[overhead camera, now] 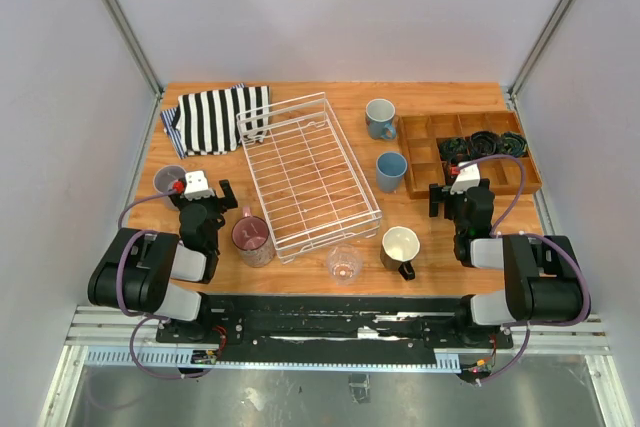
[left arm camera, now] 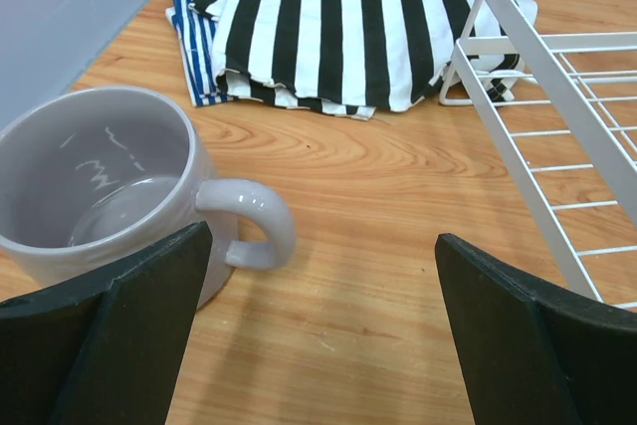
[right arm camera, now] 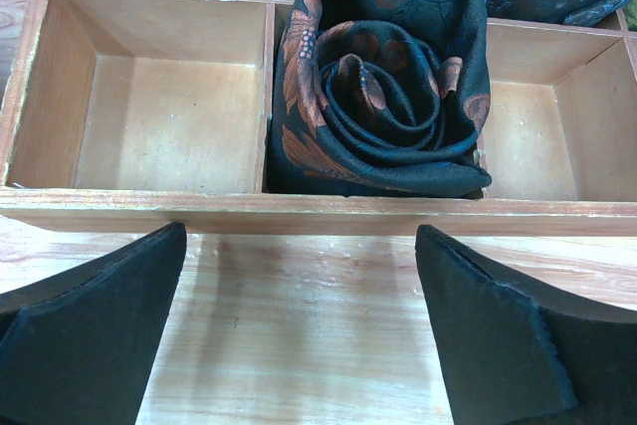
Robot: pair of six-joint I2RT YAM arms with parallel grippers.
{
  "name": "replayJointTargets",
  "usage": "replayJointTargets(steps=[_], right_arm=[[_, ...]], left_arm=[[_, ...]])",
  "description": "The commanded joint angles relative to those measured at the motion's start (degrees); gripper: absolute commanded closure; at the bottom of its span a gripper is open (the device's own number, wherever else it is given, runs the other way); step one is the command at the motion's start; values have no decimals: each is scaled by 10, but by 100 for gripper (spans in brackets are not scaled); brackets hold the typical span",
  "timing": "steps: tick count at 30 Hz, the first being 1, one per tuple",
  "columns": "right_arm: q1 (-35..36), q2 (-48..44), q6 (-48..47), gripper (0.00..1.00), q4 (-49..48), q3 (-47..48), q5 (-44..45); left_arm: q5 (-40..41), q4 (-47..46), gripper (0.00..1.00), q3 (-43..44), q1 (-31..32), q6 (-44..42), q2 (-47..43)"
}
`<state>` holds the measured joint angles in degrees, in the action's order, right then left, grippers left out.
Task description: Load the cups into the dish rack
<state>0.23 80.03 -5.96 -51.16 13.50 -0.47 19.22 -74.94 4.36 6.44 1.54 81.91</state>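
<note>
The white wire dish rack point(overhead camera: 308, 173) stands empty mid-table; its corner shows in the left wrist view point(left arm camera: 557, 146). Around it: a grey-lilac cup point(overhead camera: 168, 180) at the left, also in the left wrist view point(left arm camera: 100, 196); a pink mug point(overhead camera: 252, 239); a clear glass point(overhead camera: 343, 264); a dark mug with cream inside point(overhead camera: 401, 250); a light blue tumbler point(overhead camera: 390, 170); a blue-grey mug point(overhead camera: 379, 118). My left gripper point(overhead camera: 206, 191) point(left arm camera: 318, 345) is open and empty, the cup just left of it. My right gripper point(overhead camera: 458, 190) point(right arm camera: 299, 335) is open and empty before the wooden tray.
A black-and-white striped cloth point(overhead camera: 222, 115) lies at the back left, also in the left wrist view point(left arm camera: 368, 17). A brown wooden compartment tray point(overhead camera: 430, 131) at the right holds rolled dark fabrics point(right arm camera: 383, 77); its near wall point(right arm camera: 318, 211) is just ahead of my right fingers.
</note>
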Motion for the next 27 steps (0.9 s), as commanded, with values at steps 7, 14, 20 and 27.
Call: replayJointTargets(steps=[7, 14, 20, 27], right_arm=[[-2, -4, 2, 2, -28, 6, 6], [-2, -4, 2, 2, -32, 7, 7], [-4, -4, 3, 2, -29, 8, 2], [-4, -48, 13, 1, -12, 5, 36]], left_arm=[[5, -32, 0, 7, -5, -4, -1], [6, -37, 0, 8, -5, -5, -1], [6, -37, 0, 8, -5, -5, -1], [19, -20, 0, -3, -5, -2, -43]])
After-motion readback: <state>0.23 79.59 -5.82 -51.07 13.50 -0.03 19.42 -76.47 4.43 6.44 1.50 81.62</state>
